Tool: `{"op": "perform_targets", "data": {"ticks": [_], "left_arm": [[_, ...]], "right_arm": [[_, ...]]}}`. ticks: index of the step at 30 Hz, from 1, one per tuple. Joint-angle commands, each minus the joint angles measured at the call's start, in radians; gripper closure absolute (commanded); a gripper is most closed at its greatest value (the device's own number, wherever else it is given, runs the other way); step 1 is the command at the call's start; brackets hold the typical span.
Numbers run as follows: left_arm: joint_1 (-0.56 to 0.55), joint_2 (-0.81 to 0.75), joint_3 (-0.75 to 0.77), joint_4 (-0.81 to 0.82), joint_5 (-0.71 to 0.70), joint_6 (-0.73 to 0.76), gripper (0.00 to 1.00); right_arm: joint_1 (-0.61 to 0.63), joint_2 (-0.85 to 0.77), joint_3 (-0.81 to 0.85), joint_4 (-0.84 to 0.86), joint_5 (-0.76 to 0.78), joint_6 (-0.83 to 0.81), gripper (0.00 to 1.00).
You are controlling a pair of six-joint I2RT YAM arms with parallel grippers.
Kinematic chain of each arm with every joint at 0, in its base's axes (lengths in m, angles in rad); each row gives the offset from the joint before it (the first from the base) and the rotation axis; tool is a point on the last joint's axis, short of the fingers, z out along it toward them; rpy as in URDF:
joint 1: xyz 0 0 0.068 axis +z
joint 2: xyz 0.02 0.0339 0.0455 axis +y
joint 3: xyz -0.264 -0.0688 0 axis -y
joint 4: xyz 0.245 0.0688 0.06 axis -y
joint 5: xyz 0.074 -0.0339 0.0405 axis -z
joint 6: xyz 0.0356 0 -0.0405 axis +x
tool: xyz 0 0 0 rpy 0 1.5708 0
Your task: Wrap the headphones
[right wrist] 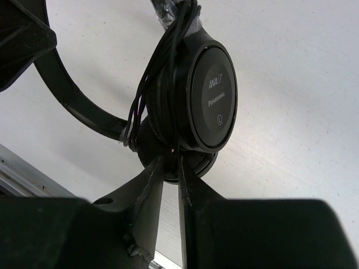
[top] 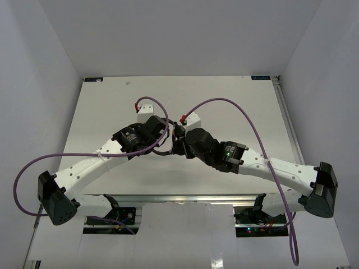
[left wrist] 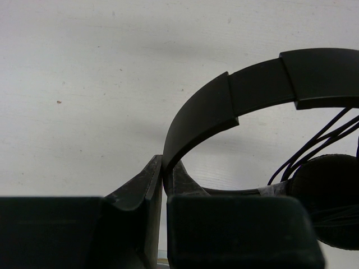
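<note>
Left gripper (left wrist: pixel 163 167): I am pinching the headband (left wrist: pixel 258 84), jaws closed on it.
Right gripper (right wrist: pixel 171 159): I am straddling the lower rim of the headphones (right wrist: pixel 168 112) earcup (right wrist: pixel 210 98), jaws narrow; I cannot tell whether they grip.

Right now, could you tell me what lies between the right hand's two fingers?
The right wrist view shows strands of the headphone cord running down into the narrow gap between the right hand's fingers.

A white table (top: pixel 112 106) stands in a white booth. The left wall (top: pixel 33 84), back wall (top: pixel 179 33) and right wall (top: pixel 331 56) are plain and bare. A metal rail (top: pixel 285 117) runs along the table's right edge and a metal bar (top: pixel 185 199) along its near edge. The light is soft and even, and the shadows are faint.
</note>
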Motion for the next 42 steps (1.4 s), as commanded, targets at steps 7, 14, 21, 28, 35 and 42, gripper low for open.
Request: {"op": "perform_targets", "data": {"ticks": [7, 14, 21, 28, 35, 42], "left_arm": [[-0.001, -0.012, 0.040, 0.043, -0.003, -0.015, 1.00], [0.001, -0.024, 0.040, 0.045, -0.006, -0.015, 1.00], [0.001, -0.048, 0.051, 0.054, 0.014, -0.014, 1.00], [-0.001, -0.050, 0.038, 0.064, 0.028, -0.012, 1.00], [0.001, -0.037, 0.026, 0.079, 0.037, -0.010, 1.00], [0.002, -0.029, 0.016, 0.097, 0.057, -0.002, 1.00]], "right_arm": [[0.060, 0.094, 0.114, -0.002, 0.063, 0.017, 0.92], [0.080, 0.138, 0.120, 0.002, 0.095, 0.030, 0.92], [0.081, 0.163, 0.100, 0.005, 0.138, 0.049, 0.92], [0.083, 0.154, 0.092, 0.015, 0.177, 0.051, 0.77], [0.093, 0.100, 0.064, 0.019, 0.208, 0.047, 0.70], [0.104, 0.027, 0.023, 0.016, 0.212, 0.037, 0.61]]}}
